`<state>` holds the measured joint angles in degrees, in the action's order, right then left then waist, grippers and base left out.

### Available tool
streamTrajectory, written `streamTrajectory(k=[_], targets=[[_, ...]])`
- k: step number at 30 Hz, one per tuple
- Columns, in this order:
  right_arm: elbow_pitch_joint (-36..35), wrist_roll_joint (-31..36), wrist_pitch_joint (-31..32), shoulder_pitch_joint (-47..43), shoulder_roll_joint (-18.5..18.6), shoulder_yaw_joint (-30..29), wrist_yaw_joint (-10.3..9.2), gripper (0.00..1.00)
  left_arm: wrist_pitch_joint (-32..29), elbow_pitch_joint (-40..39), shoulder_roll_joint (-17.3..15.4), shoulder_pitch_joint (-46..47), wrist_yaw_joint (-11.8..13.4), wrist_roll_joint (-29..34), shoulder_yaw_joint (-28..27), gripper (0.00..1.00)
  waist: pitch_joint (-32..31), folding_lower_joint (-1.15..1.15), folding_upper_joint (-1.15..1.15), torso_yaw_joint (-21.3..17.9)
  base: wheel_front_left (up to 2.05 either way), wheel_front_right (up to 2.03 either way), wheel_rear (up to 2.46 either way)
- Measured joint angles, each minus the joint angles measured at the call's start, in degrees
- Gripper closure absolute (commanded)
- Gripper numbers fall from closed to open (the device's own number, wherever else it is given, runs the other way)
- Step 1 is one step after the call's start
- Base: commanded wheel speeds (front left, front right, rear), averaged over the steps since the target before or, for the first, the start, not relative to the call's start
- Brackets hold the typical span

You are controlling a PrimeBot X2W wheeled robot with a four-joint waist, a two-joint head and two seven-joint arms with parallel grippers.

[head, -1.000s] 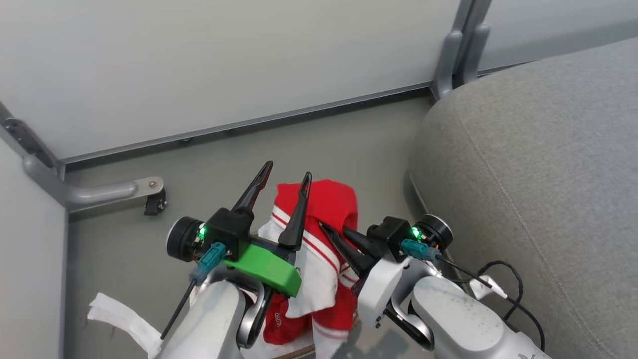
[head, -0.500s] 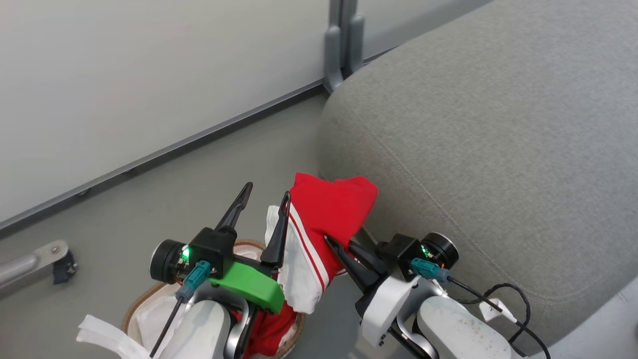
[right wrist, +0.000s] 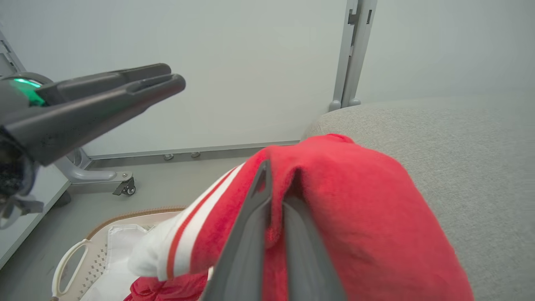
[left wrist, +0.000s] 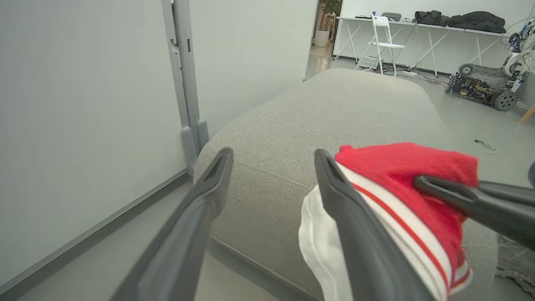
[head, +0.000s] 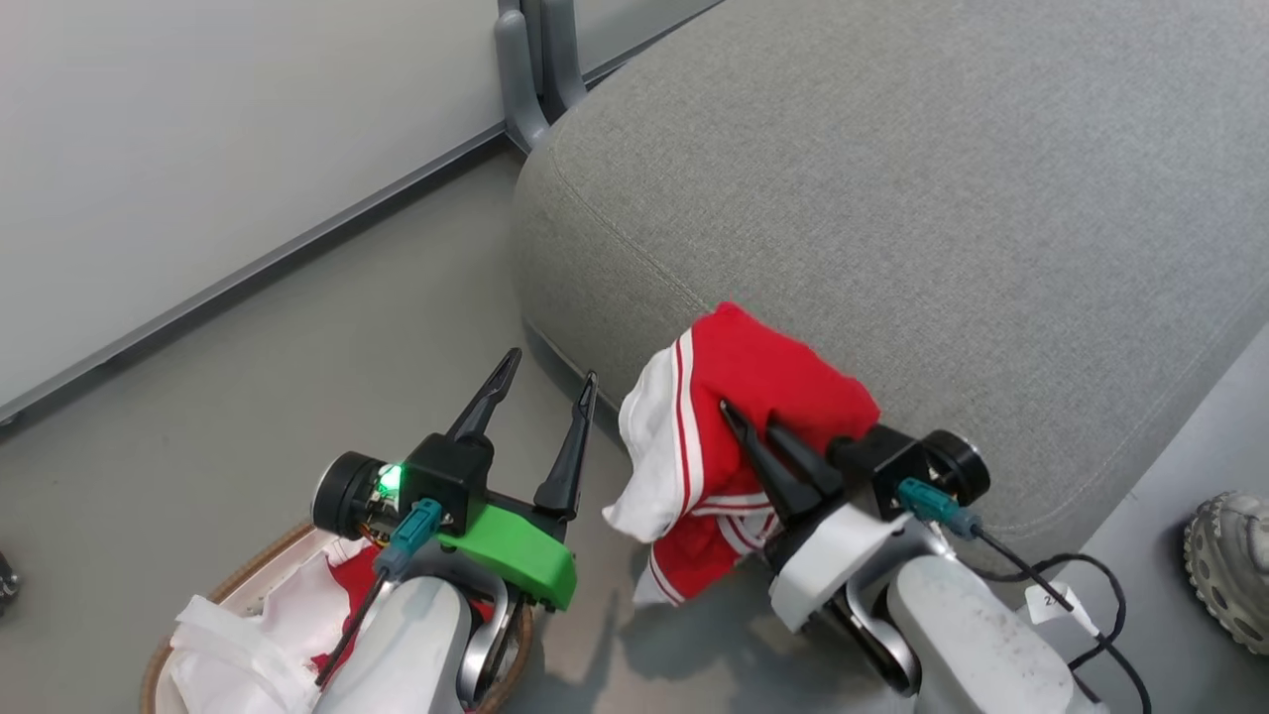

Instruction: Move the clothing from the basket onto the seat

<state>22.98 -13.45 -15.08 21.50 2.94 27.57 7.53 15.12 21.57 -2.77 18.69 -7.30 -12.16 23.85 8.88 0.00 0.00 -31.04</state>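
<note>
At the front edge of the seat, the right gripper is clamped on a red jersey (white sleeve and striped trim hang down the seat's side, above the floor). Whether the cloth touches the seat can't be judged. The left gripper has its fingers spread apart, nothing between them, just beside the jersey. The basket sits on the floor under the left arm, with more red clothing and a white sheet inside.

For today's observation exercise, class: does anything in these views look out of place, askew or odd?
The red jersey hangs bunched from the shut right pincer against the seat's edge, not laid on it. A white sheet sits crumpled at the basket's rim. A shoe pokes in beside the seat.
</note>
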Motion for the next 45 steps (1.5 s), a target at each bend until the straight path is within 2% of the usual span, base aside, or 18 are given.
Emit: streamTrajectory(k=[7, 14, 24, 31, 37, 38, 39, 40, 45], targets=[[2.33, 6.66, 0.0, 10.01, 0.33, -5.02, 0.0, 1.0, 0.0, -1.22, -1.9, 0.33, -0.02, 0.64, 0.51, 0.0, 3.54, 0.0, 0.0, -0.35, 0.0, 0.0, 0.0], [6.14, 10.51, 0.0, 22.71, 5.43, -10.14, 0.0, 1.0, 0.0, -3.36, -4.71, 1.65, -0.02, 0.78, 1.23, 0.0, 8.32, 0.0, 0.0, 0.11, 0.0, 0.0, 0.0], [13.63, 15.86, -0.01, 34.54, 13.11, -23.97, 0.0, 1.0, 0.0, -6.42, -9.14, 7.05, -0.03, 0.77, 2.47, 0.0, 17.25, 0.01, 0.0, 4.4, 0.0, 0.0, 0.0], [18.02, 19.29, -0.01, 38.8, 15.37, -29.95, 0.01, 1.0, 0.0, -7.65, -10.45, 9.87, -0.03, 0.71, 2.66, 0.0, 23.49, 0.01, 0.0, 8.1, 0.0, 0.0, 0.0], [19.83, 21.04, -0.01, 40.07, 14.46, -37.64, 0.0, 1.0, 0.0, -7.77, -11.01, 10.9, -0.03, 0.68, 2.03, 0.0, 28.1, 0.01, 0.0, 11.05, 0.0, 0.0, 0.0], [19.86, 21.53, -0.01, 40.02, 14.02, -38.58, 0.0, 0.75, 0.0, -7.76, -11.01, 11.0, -0.03, 0.68, 1.93, 0.0, 28.59, 0.01, 0.0, 11.49, 0.0, 0.0, 0.0], [19.69, 22.16, -0.01, 39.85, 13.39, -39.95, 0.0, 0.28, 0.0, -7.76, -11.0, 11.09, -0.03, 0.69, 1.69, 0.0, 29.07, 0.01, 0.0, 12.05, 0.0, 0.0, 0.0], [19.2, 22.49, -0.01, 39.48, 12.65, -40.97, 0.0, 0.0, 0.0, -7.64, -11.01, 11.12, -0.03, 0.81, 1.16, 0.0, 29.49, 0.01, 0.0, 12.58, 0.0, 0.0, 0.0], [15.93, 24.02, -0.02, 35.95, 10.34, -43.32, 0.0, 0.0, 0.0, -7.51, -9.96, 10.98, -0.03, 0.87, -1.83, 0.0, 29.57, 0.01, 0.0, 14.22, 0.0, 0.0, 0.0]])
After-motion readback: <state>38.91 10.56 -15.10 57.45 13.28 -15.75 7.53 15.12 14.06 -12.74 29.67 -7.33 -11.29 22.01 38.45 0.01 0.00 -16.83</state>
